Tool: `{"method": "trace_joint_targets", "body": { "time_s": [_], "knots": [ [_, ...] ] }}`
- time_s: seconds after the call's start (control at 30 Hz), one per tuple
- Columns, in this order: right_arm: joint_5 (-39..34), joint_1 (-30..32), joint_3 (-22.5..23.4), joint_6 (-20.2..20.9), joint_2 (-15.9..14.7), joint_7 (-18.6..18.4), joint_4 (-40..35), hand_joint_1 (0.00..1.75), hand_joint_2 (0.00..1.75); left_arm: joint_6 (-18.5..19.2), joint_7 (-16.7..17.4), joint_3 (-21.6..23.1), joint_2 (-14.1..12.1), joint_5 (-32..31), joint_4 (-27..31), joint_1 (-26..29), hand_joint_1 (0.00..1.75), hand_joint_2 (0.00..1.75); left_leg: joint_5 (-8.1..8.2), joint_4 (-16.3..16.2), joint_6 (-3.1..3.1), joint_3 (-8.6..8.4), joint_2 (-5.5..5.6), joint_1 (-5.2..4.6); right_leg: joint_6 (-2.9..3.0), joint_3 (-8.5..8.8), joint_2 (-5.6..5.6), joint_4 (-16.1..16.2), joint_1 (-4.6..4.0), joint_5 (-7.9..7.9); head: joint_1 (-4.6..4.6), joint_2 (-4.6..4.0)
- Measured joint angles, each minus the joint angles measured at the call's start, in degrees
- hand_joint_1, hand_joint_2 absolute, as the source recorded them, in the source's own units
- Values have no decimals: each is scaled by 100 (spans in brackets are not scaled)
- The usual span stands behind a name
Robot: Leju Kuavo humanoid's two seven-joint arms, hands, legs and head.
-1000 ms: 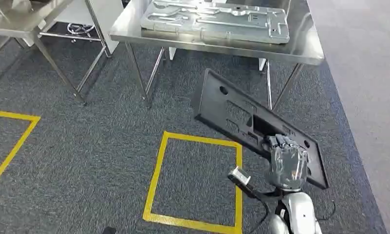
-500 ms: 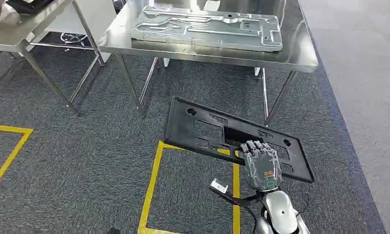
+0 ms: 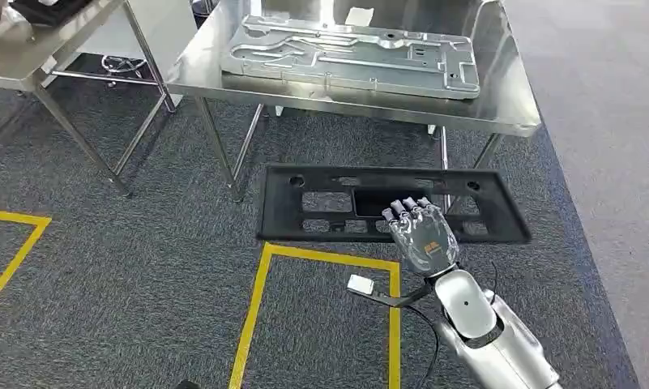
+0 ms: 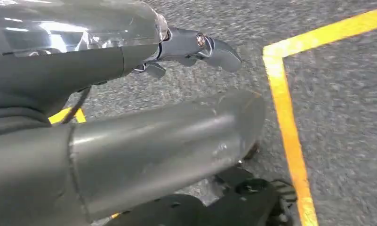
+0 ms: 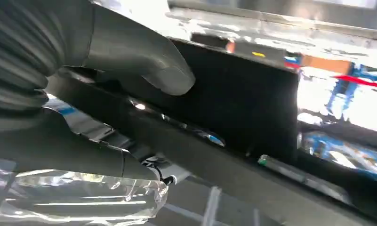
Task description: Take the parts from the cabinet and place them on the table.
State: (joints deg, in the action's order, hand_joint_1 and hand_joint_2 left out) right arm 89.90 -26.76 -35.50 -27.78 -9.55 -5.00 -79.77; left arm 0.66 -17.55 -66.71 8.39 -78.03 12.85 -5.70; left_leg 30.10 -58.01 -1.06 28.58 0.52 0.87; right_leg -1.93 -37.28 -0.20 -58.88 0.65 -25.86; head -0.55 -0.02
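Black slotted panel [image 3: 386,212], held level by right hand [image 3: 422,235], before steel tabletop [image 3: 499,101] bearing grey metal plate [image 3: 349,53]; left hand's [image 4: 196,47] grip unclear

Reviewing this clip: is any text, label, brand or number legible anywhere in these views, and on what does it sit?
No text can be read.
Small white tag by the right hand: too small to read.
White paper slip on the steel table: no readable marks.
Black panel and grey metal panel: no lettering visible.
Yellow floor lines: plain markings, no characters.
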Motion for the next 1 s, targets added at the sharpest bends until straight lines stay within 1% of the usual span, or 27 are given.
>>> {"method": "trace_joint_targets", "body": {
  "time_s": [0.03,0.07,0.1,0.13,0.17,0.2,0.23,0.3,0.33,0.37,0.4,0.47,0.5,0.53,0.57,0.6,0.63,0.67,0.7,0.73,0.77,0.8,0.83,0.87,0.9,0.97,1.0],
  "knots": [
    [0,-47,-52,4,-4,13,30,175,175,0,0,2,-2,0,0,-8,0,0,9,9,19,12,-2,-1,38,28,-6,15,-19,-2,-4,0],
    [0,-137,-157,68,-17,52,78,175,175,7,4,11,-4,-2,0,-19,0,0,59,41,84,3,-5,-1,115,28,12,-5,-34,152,-9,0],
    [0,-204,-234,117,-26,93,134,175,175,9,4,20,-4,-4,0,-14,0,0,27,-29,127,-58,-5,-6,163,61,11,1,-26,112,7,2],
    [0,-260,-302,164,-26,107,177,175,175,9,7,22,-13,-4,2,-17,0,0,40,-4,162,-112,-7,-7,208,129,11,12,-24,92,9,2],
    [0,-292,-345,205,-31,155,218,175,175,11,7,29,-22,-13,0,-24,0,0,86,-114,167,-70,-25,21,253,207,9,55,-5,95,13,2],
    [0,-361,-369,245,-37,197,264,175,175,17,7,44,-22,-18,0,-32,0,0,116,-382,162,49,-26,19,298,251,4,61,-11,67,24,0],
    [0,-450,-421,277,-29,238,327,175,175,20,7,55,-22,-24,0,-36,0,0,251,-827,177,312,-25,25,341,274,9,58,-19,36,51,2],
    [0,-505,-500,299,-26,297,435,175,175,20,11,66,-33,-52,0,-38,0,0,612,-1609,201,858,-24,23,369,332,25,57,-55,-36,61,2],
    [0,-505,-533,306,-26,310,482,175,175,20,20,70,-37,-57,0,-28,0,0,666,-1776,204,1039,-24,22,376,378,32,54,-77,-74,68,2],
    [0,-505,-566,312,-26,328,529,175,175,22,24,77,-48,-61,0,-16,0,0,579,-1714,176,1106,-24,20,380,435,40,52,-96,-119,63,2],
    [0,-506,-587,319,-26,336,563,175,175,22,26,81,-50,-61,0,-8,0,0,336,-1423,135,1069,-24,10,381,504,44,50,-113,-170,64,0],
    [0,-565,-624,352,-26,371,618,175,175,22,33,88,-63,-63,0,-4,0,0,-456,-420,1,797,-24,-56,375,655,41,47,-144,-279,66,0],
    [0,-611,-651,374,-22,387,668,175,175,22,43,88,-95,-66,0,5,0,0,-553,-249,-46,760,-21,-87,364,676,34,53,-136,-311,36,2],
    [0,-673,-697,387,-9,389,719,175,175,26,48,90,-90,-68,-2,-12,0,0,-355,-169,-24,792,-31,-112,333,674,65,60,-137,-324,13,2],
    [0,-721,-728,389,5,384,754,175,175,28,57,92,-92,-66,-2,-19,0,0,-412,-170,-41,739,-14,-136,287,662,61,72,-121,-346,33,2],
    [0,-732,-747,387,24,371,773,175,175,28,57,94,-96,-66,-2,-9,0,0,-483,-105,-100,762,-13,-141,244,703,61,6,-116,-311,31,2],
    [0,-749,-767,382,42,336,793,175,175,28,61,94,-98,-66,-2,-4,0,0,-492,-75,-128,713,-17,-132,205,713,64,7,-120,-279,31,2],
    [0,-796,-786,380,55,319,806,175,175,28,63,98,-79,-63,-4,-11,0,0,-533,13,-155,570,-29,-60,185,701,62,-28,-125,-337,39,2],
    [0,-832,-793,380,55,297,824,175,175,35,66,101,-87,-63,-7,-13,0,0,-531,60,-160,508,-17,-73,140,678,52,-146,-117,-376,17,0],
    [0,-893,-797,369,55,277,832,175,175,33,70,101,-90,-63,-7,-25,0,0,-528,83,-178,475,-20,-61,112,464,56,-500,-98,-519,-15,2],
    [0,-928,-797,356,55,255,835,175,175,33,72,101,-92,-63,-7,-28,0,0,-511,83,-182,459,-20,-58,59,207,54,-893,-69,-669,-13,0],
    [0,-933,-804,336,50,220,837,175,175,33,74,101,-92,-63,-7,-29,0,0,-474,83,-184,437,-20,-54,44,-72,52,-1301,-32,-857,-11,2],
    [0,-931,-815,323,26,170,839,175,175,33,79,101,-92,-63,-7,-27,0,0,-441,82,-174,404,-15,-43,-14,-283,50,-1551,5,-939,-11,2],
    [0,-933,-839,302,-17,106,839,175,175,31,81,101,-92,-63,-9,-18,0,0,-403,82,-159,360,-5,-32,-63,-385,48,-1561,39,-865,-13,2],
    [0,-956,-865,282,-66,-38,839,175,175,31,83,101,-92,-63,-9,-6,0,0,-360,80,-140,303,9,-17,-65,-366,42,-1332,67,-658,-15,2],
    [0,-1064,-911,243,-179,-312,828,175,175,33,85,101,-90,-63,-13,10,0,0,-262,74,-85,171,14,10,-80,-68,16,-404,103,50,-17,0],
    [0,-1141,-940,216,-243,-423,817,175,175,33,83,103,-87,-63,-13,21,0,0,-213,75,-44,165,15,11,-73,53,-12,58,113,388,-24,2]
  ]
}}
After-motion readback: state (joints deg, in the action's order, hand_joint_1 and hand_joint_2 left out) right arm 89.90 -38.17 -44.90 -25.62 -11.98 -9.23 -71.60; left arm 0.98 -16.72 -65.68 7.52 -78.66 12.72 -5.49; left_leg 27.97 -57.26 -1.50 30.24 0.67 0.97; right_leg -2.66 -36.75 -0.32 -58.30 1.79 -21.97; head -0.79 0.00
